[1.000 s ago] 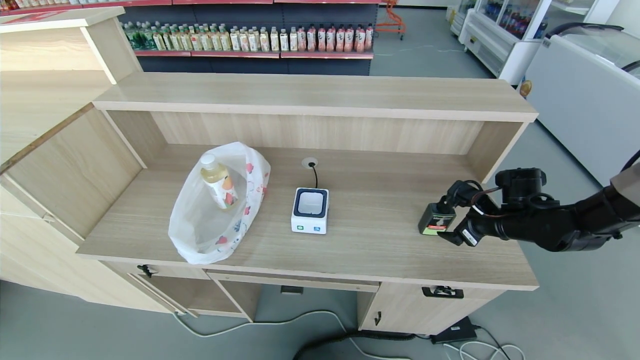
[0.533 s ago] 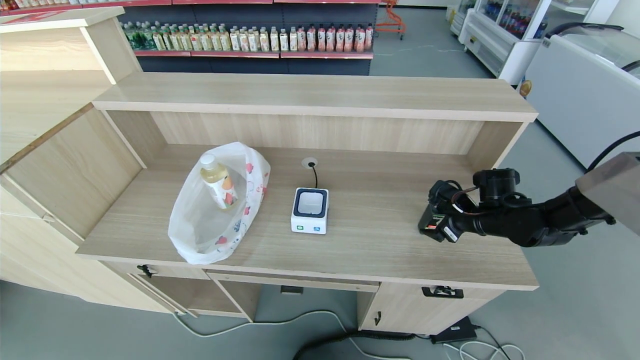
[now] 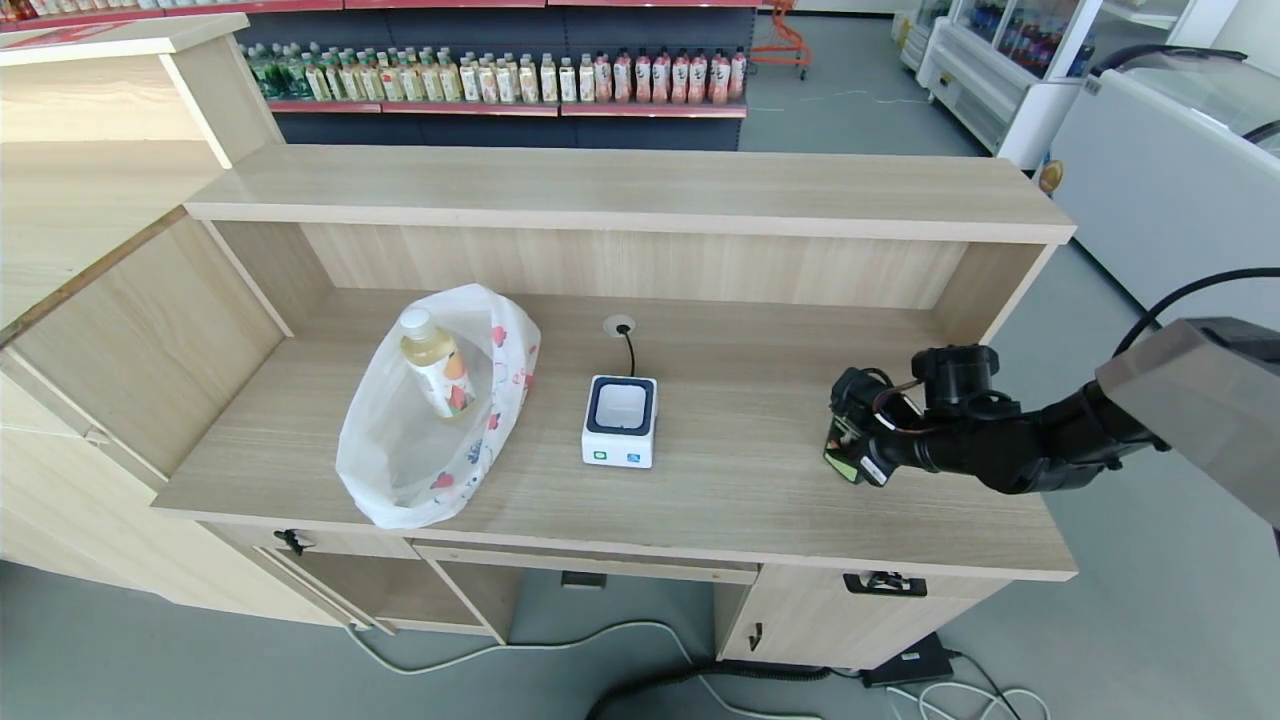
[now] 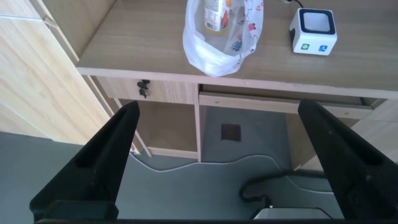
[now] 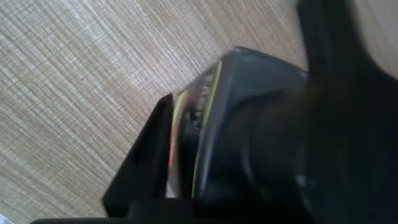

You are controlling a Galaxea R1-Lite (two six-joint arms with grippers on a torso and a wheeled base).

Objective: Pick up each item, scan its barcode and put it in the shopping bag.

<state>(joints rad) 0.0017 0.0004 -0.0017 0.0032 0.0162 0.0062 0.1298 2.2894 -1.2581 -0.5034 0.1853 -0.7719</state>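
A small dark box with a green and red label sits at the right end of the wooden counter. My right gripper is closing on it, and the box shows close up between the fingers. A white barcode scanner stands mid-counter. To its left lies the open white shopping bag with a juice bottle inside. My left gripper hangs open beyond the counter's front edge, facing the bag and scanner.
The counter has a raised back shelf and side walls. The scanner's cable runs into a hole at the back. A drawer and open compartments sit under the top. Cables lie on the floor.
My right arm has moved left and lowered onto the dark box, and its fingers now enclose it. The box has shifted slightly left. Bag, bottle and scanner are unmoved.
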